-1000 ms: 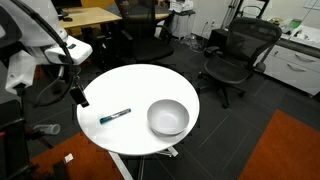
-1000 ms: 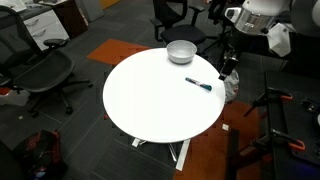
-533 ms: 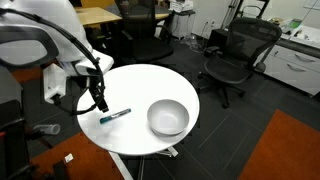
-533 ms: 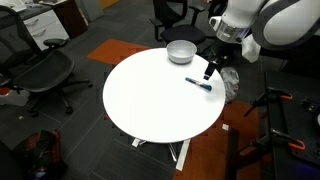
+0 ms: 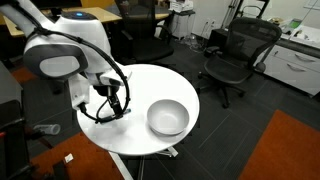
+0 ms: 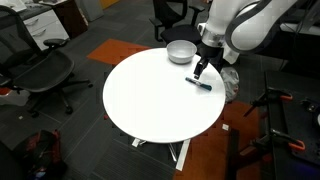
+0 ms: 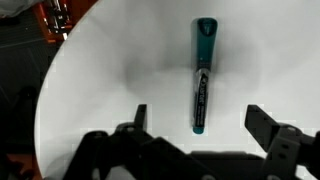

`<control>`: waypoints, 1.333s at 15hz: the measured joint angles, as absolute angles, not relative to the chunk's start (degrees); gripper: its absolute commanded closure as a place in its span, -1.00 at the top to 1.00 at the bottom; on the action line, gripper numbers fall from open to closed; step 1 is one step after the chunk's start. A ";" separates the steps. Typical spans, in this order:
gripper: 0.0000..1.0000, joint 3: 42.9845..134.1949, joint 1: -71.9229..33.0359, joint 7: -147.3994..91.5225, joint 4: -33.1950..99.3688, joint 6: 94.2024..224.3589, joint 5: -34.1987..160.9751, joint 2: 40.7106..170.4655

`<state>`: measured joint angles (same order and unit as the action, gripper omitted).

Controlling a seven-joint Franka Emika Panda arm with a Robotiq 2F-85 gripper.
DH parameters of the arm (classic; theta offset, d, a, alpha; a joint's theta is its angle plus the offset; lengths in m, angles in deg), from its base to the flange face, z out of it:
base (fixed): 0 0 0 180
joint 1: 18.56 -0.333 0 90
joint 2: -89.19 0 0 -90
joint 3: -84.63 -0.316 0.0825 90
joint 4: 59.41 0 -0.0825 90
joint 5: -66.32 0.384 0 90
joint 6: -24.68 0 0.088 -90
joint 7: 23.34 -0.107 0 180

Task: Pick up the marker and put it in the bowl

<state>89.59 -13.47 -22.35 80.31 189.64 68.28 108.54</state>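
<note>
The teal-green marker (image 7: 202,75) lies flat on the round white table (image 7: 100,80), with one end between my fingertips in the wrist view. It also shows in an exterior view (image 6: 201,84), near the table's edge. My gripper (image 7: 200,125) is open and empty, with one finger on each side of the marker's line, just above it (image 6: 198,70). In an exterior view my gripper (image 5: 118,103) hides most of the marker. The light grey bowl (image 5: 168,117) stands empty on the same table beside the marker; it also shows at the far edge (image 6: 181,51).
The table's (image 5: 140,80) rim is close to the marker. Black office chairs stand around the table (image 5: 235,55) (image 6: 40,70). A wooden desk (image 5: 95,15) and white cabinets (image 5: 295,60) are further off. The floor has an orange carpet patch (image 6: 120,48).
My arm has swung in from the table's edge over the table and come down above the marker. The gripper has stayed open. Marker and bowl have not moved.
</note>
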 measured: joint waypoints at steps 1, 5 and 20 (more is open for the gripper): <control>1.00 89.59 -13.21 -22.35 79.63 189.64 68.28 109.49; 1.00 89.58 -12.57 -22.35 77.82 189.63 68.30 112.27; -0.43 88.19 -12.38 -22.35 76.41 189.50 68.31 116.32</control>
